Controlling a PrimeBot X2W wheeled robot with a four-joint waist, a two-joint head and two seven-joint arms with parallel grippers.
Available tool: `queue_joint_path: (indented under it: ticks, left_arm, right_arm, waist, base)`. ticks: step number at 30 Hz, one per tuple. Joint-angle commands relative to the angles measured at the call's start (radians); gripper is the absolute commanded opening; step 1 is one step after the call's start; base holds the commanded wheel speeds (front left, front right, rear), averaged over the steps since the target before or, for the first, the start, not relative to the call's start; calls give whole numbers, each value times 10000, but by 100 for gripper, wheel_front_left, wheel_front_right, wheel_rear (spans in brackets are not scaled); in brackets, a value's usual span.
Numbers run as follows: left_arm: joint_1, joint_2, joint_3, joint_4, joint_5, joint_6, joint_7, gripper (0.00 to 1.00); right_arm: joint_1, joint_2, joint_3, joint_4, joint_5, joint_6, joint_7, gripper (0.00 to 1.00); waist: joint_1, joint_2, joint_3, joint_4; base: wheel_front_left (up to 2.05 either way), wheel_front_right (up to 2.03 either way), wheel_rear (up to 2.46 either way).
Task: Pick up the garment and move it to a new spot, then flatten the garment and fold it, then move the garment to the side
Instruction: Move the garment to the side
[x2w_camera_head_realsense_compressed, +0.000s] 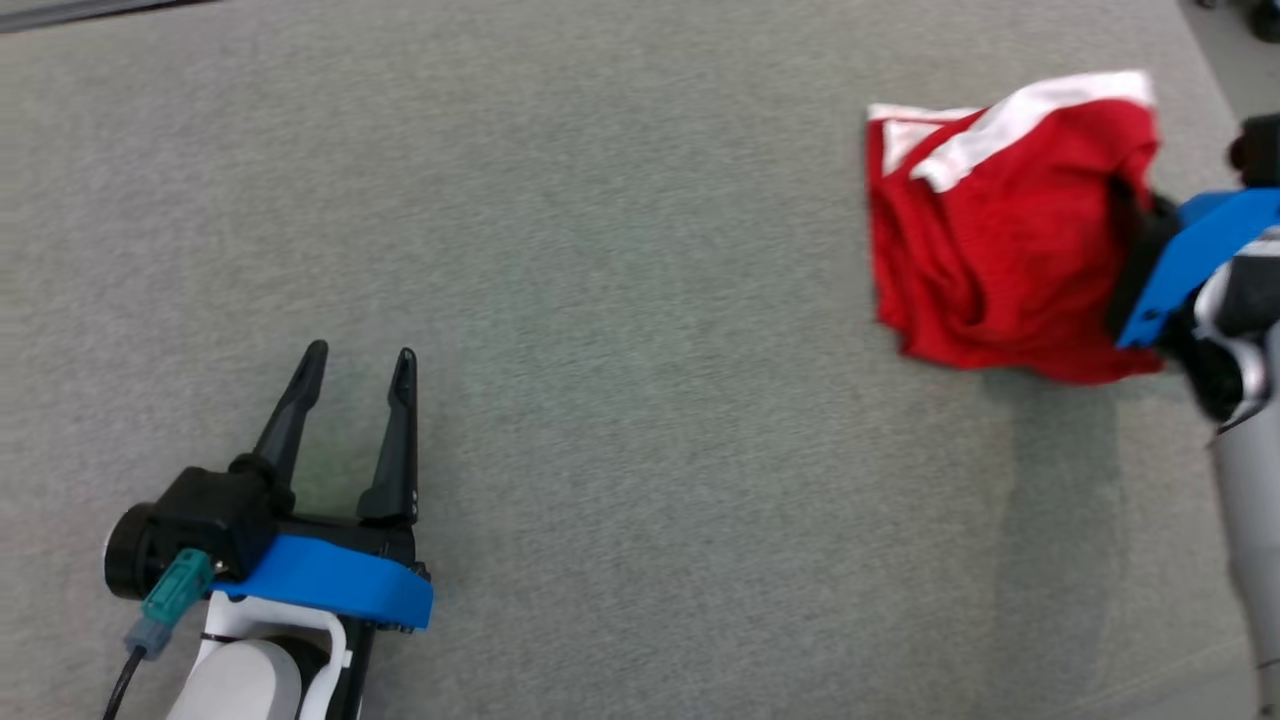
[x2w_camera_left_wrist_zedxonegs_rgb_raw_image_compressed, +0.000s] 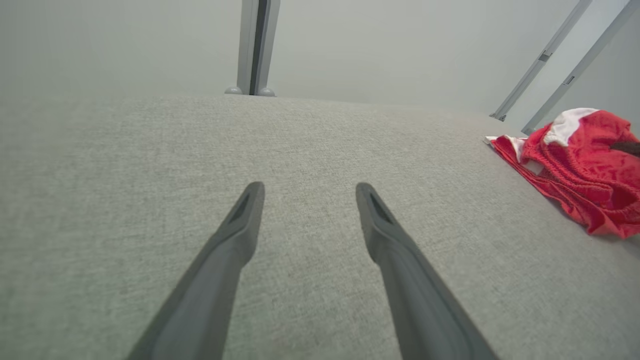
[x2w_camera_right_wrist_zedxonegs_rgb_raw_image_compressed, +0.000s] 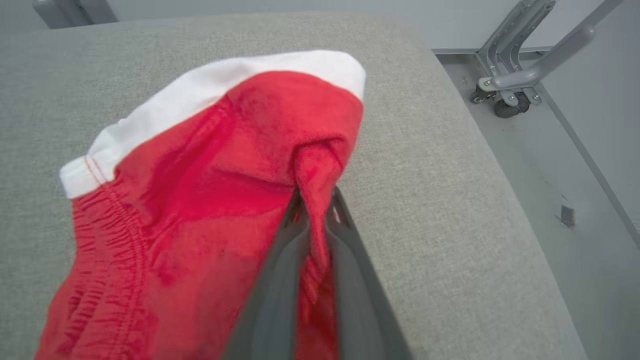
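The garment is red with white trim, bunched at the right side of the grey padded surface. My right gripper is shut on a pinched fold of the garment at its right edge; in the right wrist view red cloth is squeezed between the gripper's two fingers. Part of the cloth looks lifted off the surface. My left gripper stands open at the lower left with nothing between its fingers, far from the garment. The left gripper hovers over bare surface.
The grey surface's right edge runs close beside the garment, with floor beyond. A metal frame on castors stands on the floor past that edge. A grey post rises behind the far edge.
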Motion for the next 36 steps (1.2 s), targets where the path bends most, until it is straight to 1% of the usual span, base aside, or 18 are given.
queue_joint_path:
  ticks: [1,3,4,6,9,10,11,12,17,24,29,34,36]
  left_arm:
    - [-64,74,94,-95,33,69,34,100]
    - [-1,100,137,-172,-1,106,11,100]
    - [24,96,152,-193,-24,124,-2,100]
    - [87,87,118,-243,-57,129,-31,100]
    - [57,49,74,-264,-50,124,-66,100]
    - [40,47,71,-259,-56,125,-88,100]
    - [21,48,66,-252,-64,125,-103,100]
    - [4,45,56,-239,-68,129,-104,100]
    - [-33,42,25,-157,-77,175,-122,100]
    - [-196,61,50,-42,-141,167,-229,100]
    - [-388,-4,212,262,-375,82,-495,100]
    - [-481,27,546,970,-583,84,-941,100]
    - [-417,-55,667,1281,-707,98,-1146,100]
  right_arm:
    - [-367,-297,-59,72,-110,-3,46,0]
    - [-609,-896,-80,175,-418,-4,134,0]
    - [-727,-1066,-148,207,-480,-4,172,0]
    - [-1031,-1373,-441,284,-602,-1,327,0]
    - [-1273,-1661,-585,299,-714,-3,395,0]
    - [-1353,-1726,-656,259,-796,-3,286,3]
    - [-1405,-1782,-710,215,-908,-3,166,43]
    - [-1437,-1796,-729,203,-999,-3,73,100]
    - [-1483,-1559,-951,249,-1220,-3,-319,100]
    - [-1266,-1074,-709,64,-1112,-3,-968,100]
    - [-1088,-690,-183,-409,-1159,-3,-1891,100]
    - [-683,-126,585,-883,-1036,-3,-2828,100]
    - [-428,84,800,-1029,-1027,-3,-3174,100]
  waist:
    - [-1,-1,313,454]
    - [-1,-1,400,758]
    - [-1,-1,442,876]
    - [-1,-1,552,1192]
    - [-1,-1,647,1385]
    - [-1,-1,675,1421]
    - [-1,-1,700,1446]
    - [-1,-1,720,1466]
    - [-1,-1,747,1439]
    - [-1,-1,486,1265]
    - [-1,-1,-16,1288]
    - [-1,-1,-763,1452]
    - [-1,-1,-1116,1583]
  base:
    - [0,0,0]
    - [0,0,0]
    - [0,0,0]
    - [0,0,0]
    - [0,0,0]
    - [0,0,0]
    - [0,0,0]
    - [0,0,0]
    - [0,0,0]
    - [0,0,0]
    - [0,0,0]
    - [0,0,0]
    - [0,0,0]
